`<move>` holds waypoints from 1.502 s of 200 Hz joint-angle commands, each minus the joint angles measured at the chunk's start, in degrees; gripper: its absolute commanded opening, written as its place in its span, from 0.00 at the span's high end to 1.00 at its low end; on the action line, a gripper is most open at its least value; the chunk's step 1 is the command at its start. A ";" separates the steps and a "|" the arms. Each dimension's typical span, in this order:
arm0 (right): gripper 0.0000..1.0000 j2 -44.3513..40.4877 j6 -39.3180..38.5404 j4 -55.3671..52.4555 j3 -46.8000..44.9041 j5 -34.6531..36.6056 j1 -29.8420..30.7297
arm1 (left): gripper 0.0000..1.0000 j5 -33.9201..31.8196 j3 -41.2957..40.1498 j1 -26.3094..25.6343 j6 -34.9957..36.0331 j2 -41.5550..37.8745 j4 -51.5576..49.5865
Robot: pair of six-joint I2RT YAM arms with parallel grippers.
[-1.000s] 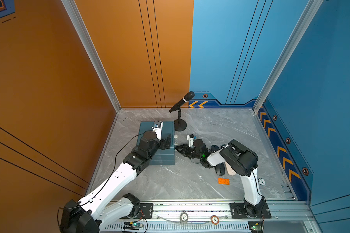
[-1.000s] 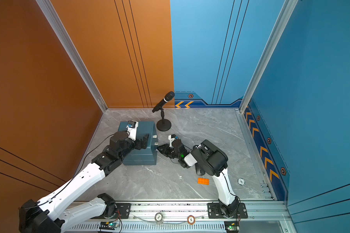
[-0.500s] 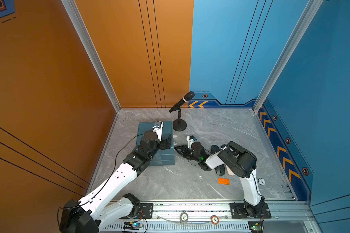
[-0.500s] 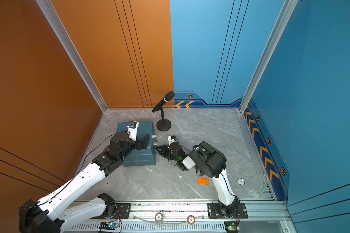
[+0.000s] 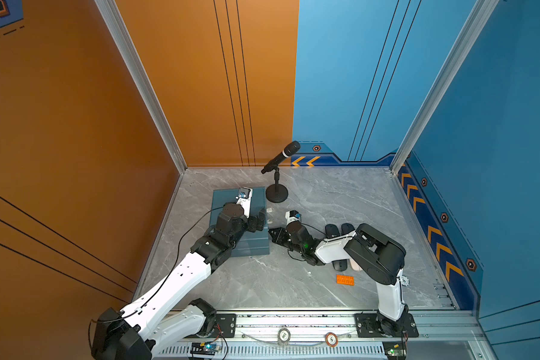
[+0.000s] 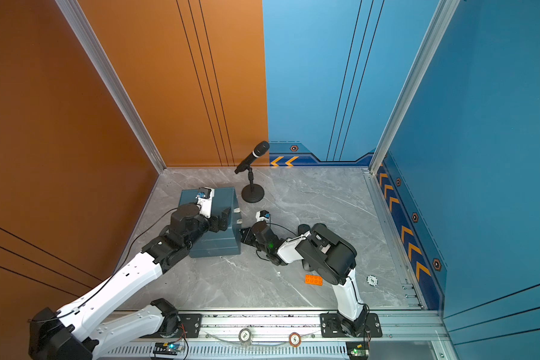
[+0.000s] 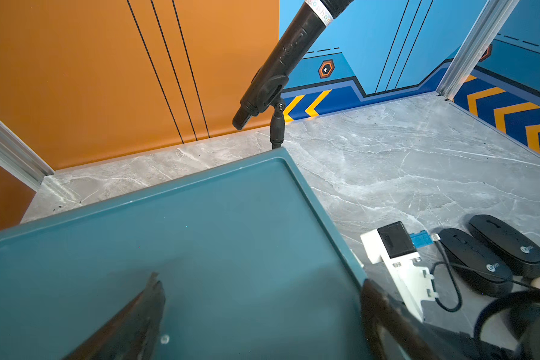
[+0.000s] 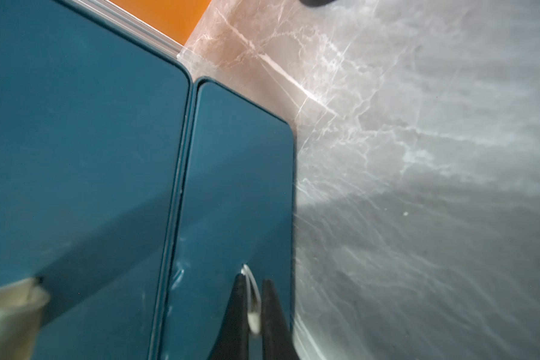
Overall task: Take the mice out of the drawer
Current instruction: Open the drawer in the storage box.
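Your right gripper [image 8: 253, 278] pinches the drawer's [image 8: 237, 187] white handle [image 8: 253, 318] (lower centre), left gripper [image 7: 259, 277] spread above the cabinet top [image 7: 200, 233], black mice [image 7: 477, 265] lower right.

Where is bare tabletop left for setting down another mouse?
Bare: grey marble tabletop between the black microphone stand and the blue side wall, and between the teal drawer cabinet and the metal front rail. Crowded: around the black oval mice and orange studded plate.
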 commanded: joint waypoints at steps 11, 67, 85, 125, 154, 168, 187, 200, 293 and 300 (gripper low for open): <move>1.00 -0.94 -4.51 -9.28 1.80 3.43 1.74 | 0.02 -1.22 -0.27 -0.58 1.42 -0.20 -5.81; 1.00 -1.47 -2.70 -4.13 0.63 3.36 0.76 | 0.02 -1.40 -0.29 -0.76 1.34 -0.12 -5.63; 1.00 -1.30 0.28 -0.17 -0.13 3.16 0.46 | 0.02 -1.09 -0.32 -0.77 1.15 -0.03 -5.63; 0.83 -0.50 9.55 11.02 -3.82 5.86 0.47 | 0.02 -0.97 -0.31 -0.91 1.12 -0.05 -5.63; 0.71 1.11 13.64 14.93 -3.66 6.58 1.17 | 0.02 -0.42 -0.16 -1.04 1.06 0.06 -5.62; 0.69 1.97 15.13 16.39 -3.51 7.41 1.87 | 0.02 -0.22 -0.07 -1.07 0.91 0.06 -5.63; 0.66 3.11 17.27 16.17 -2.88 8.93 2.69 | 0.02 0.00 -0.01 -1.12 0.70 -0.03 -5.63; 0.65 3.94 18.42 15.90 -2.46 9.72 3.15 | 0.02 0.43 0.03 -1.17 0.53 -0.11 -5.63; 0.66 9.36 21.87 20.52 -1.80 17.90 5.92 | 0.02 1.48 0.34 -1.76 -1.06 -0.72 -5.72; 0.67 9.86 22.07 21.60 -1.80 18.68 6.03 | 0.02 1.55 0.29 -1.85 -1.19 -0.65 -5.77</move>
